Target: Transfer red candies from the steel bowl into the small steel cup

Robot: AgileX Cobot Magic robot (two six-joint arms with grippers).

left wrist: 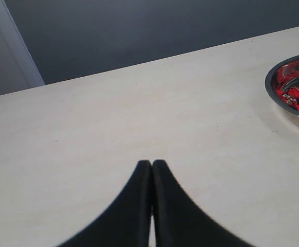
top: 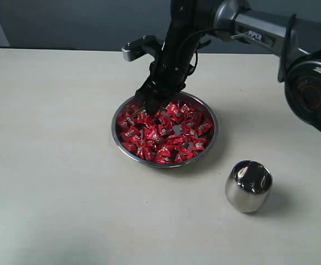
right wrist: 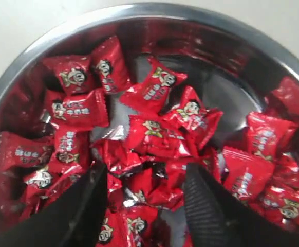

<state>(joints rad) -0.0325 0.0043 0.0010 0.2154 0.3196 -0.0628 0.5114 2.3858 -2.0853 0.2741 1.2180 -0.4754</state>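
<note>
candies (top: 165, 135) in red wrappers fill the steel bowl (top: 164, 165) on the table (top: 50, 165). the small steel cup (top: 249, 186) stands upright, apart from the bowl on its right. the right gripper (right wrist: 145, 172) reaches over the bowl, jaws about half open above the candies, none clamped. the left gripper (left wrist: 152, 164) sits over the table beside the bowl, jaws pressed together, empty.

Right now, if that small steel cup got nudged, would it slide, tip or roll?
Probably slides first: the small steel cup stands upright on the smooth table. Its mirror-polished, rounded sides look slippery to pinch. If tipped, the barrel shape would likely roll.
</note>
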